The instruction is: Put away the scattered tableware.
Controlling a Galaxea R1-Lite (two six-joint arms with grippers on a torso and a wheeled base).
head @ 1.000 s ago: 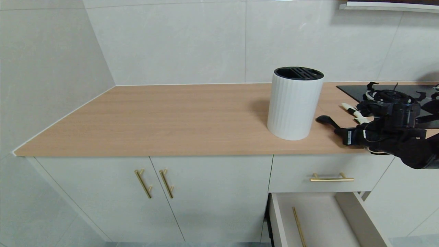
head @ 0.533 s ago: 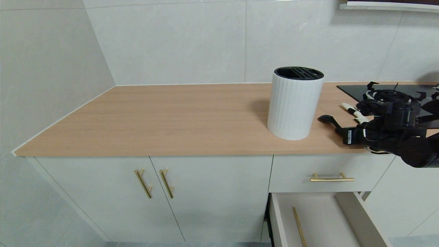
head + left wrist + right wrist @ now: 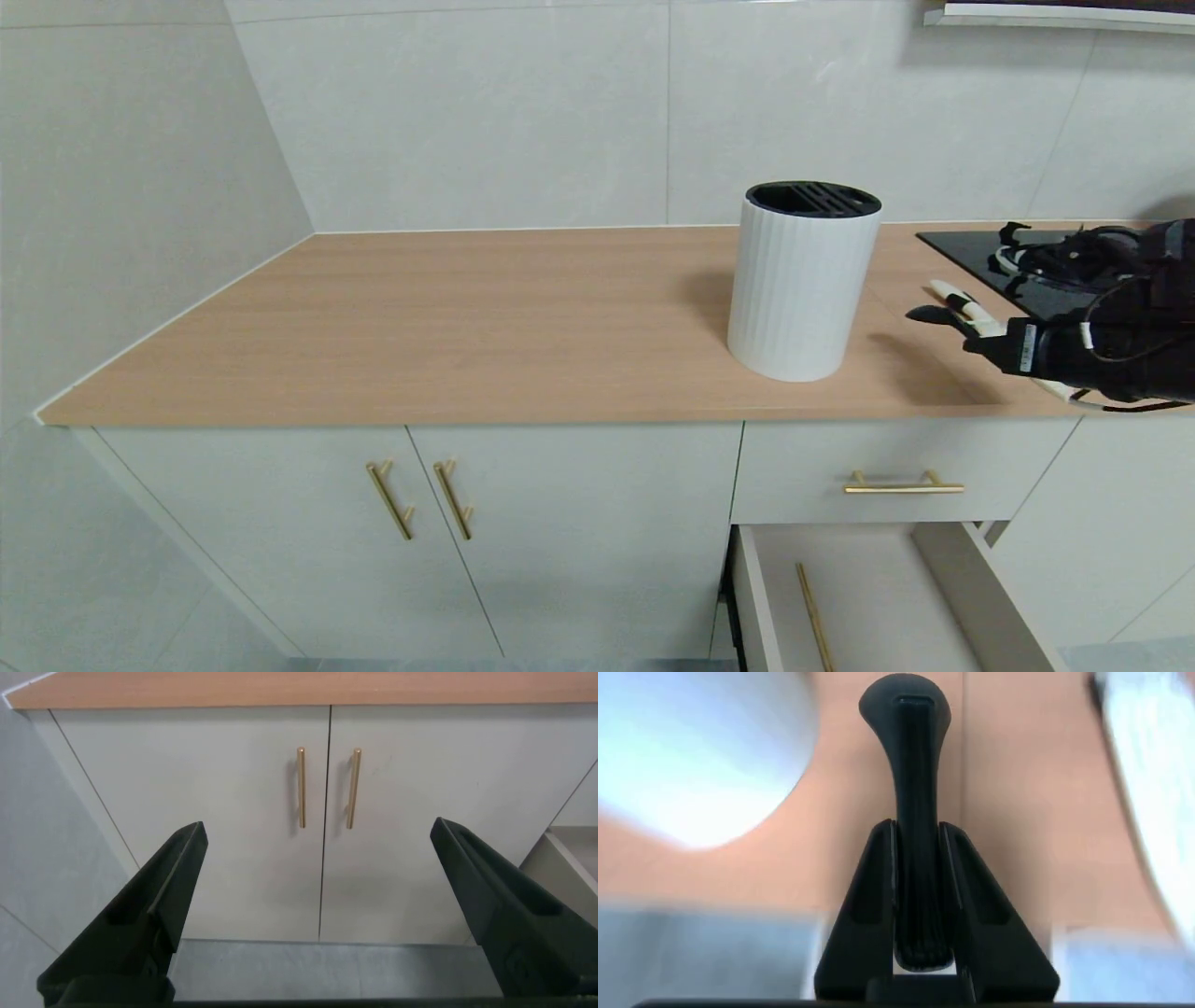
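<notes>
Black utensil (image 3: pixel 906 784) — slim, round-tipped, perhaps a handle — between right fingers (image 3: pixel 868 887)

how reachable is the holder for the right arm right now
Probably yes: the right gripper, shut on a black handle, is just to the right of the holder, with bare counter between them.

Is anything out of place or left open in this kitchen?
A white-handled utensil lies loose on the counter beside the stove, outside the white holder. The lower drawer stands pulled open. The right gripper holds a black-handled tool. Nothing looks spilled or broken.
</notes>
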